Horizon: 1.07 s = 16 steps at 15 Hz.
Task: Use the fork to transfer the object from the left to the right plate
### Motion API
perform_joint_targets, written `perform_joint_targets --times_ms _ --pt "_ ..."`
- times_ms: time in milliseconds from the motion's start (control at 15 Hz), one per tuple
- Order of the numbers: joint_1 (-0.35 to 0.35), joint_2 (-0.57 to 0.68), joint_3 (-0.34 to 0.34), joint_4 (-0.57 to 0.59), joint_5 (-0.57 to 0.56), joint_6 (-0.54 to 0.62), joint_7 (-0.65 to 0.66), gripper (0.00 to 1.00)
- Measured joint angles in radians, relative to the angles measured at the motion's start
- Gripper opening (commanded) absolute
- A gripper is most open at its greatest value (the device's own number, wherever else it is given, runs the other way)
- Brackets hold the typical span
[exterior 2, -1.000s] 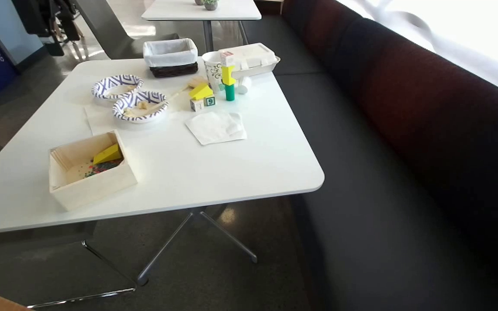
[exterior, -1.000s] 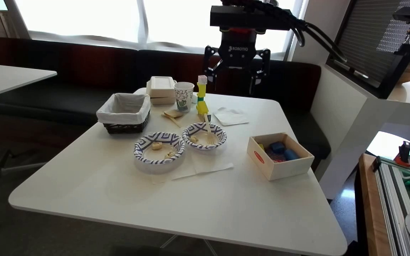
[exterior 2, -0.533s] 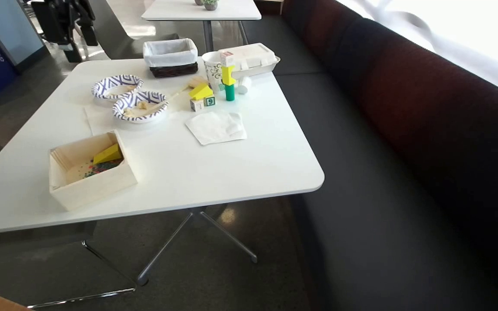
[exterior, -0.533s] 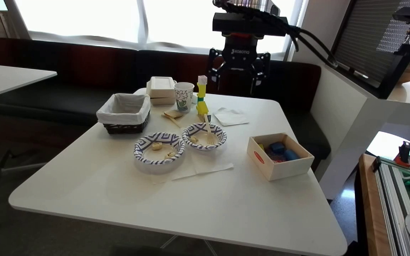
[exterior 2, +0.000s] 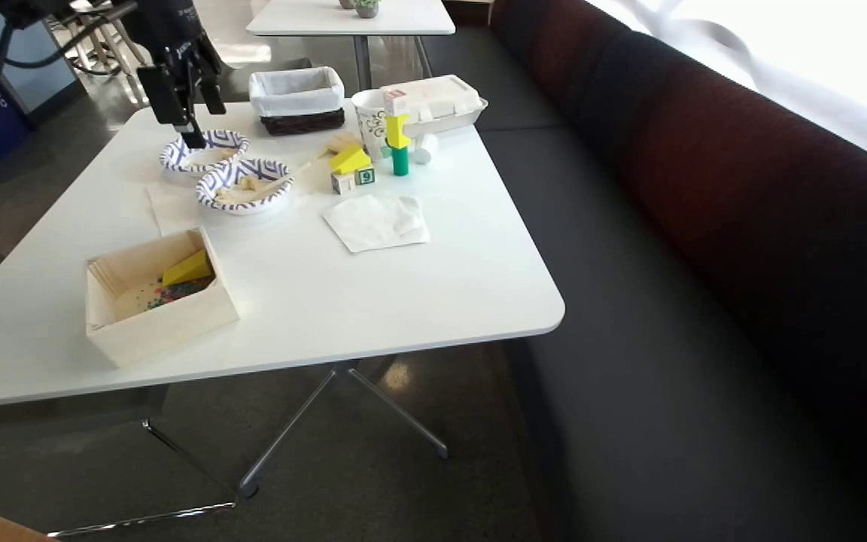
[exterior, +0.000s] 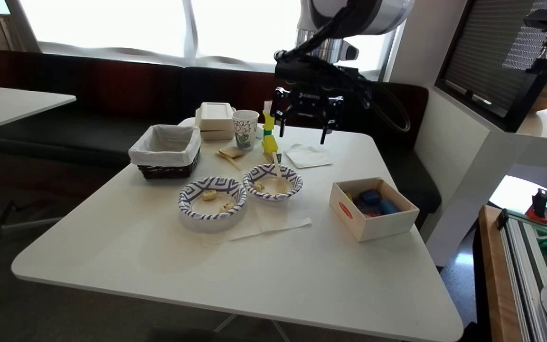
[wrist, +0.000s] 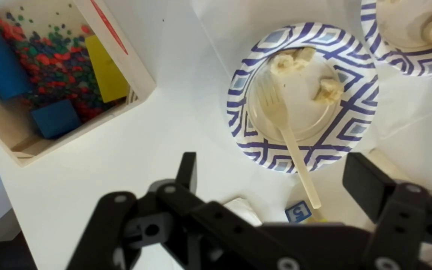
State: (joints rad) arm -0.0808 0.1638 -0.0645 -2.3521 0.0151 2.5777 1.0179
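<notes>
Released, the gripper hangs over the table, fingers wide apart; it is well above the surface. Nearest it in the wrist view, the fork rests with its tines in a bowl and its handle across the rim. Pale pieces lie in this bowl, a clump near the tines, and more lie in the second bowl, right beside it; whether the rims touch cannot be told.

A small cube stands just beside the handle's end. In an exterior view another cube shows too, a yellow wedge over the pair and a napkin near. Just past them rises a tower, well apart from the gripper there; in an exterior view the gripper partly covers the tower.

Apart from the bowls stands a box. The wrist view shows its two blue blocks, yellow block and coloured bits together; in an exterior view the yellow block is plain, while in an exterior view the blue blocks stand out.

Near the tower in both exterior views are a cup, a carton and, farther off, a lined basket. Beyond are a bench and a far table.
</notes>
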Motion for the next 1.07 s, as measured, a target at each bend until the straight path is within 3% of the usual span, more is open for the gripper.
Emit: perform_joint_targets --times_ms 467,1067 --pt "0.013 0.162 -0.023 0.075 0.008 0.144 -0.075 1.0" --pt "0.028 0.229 -0.033 0.127 0.008 0.152 -0.13 1.0"
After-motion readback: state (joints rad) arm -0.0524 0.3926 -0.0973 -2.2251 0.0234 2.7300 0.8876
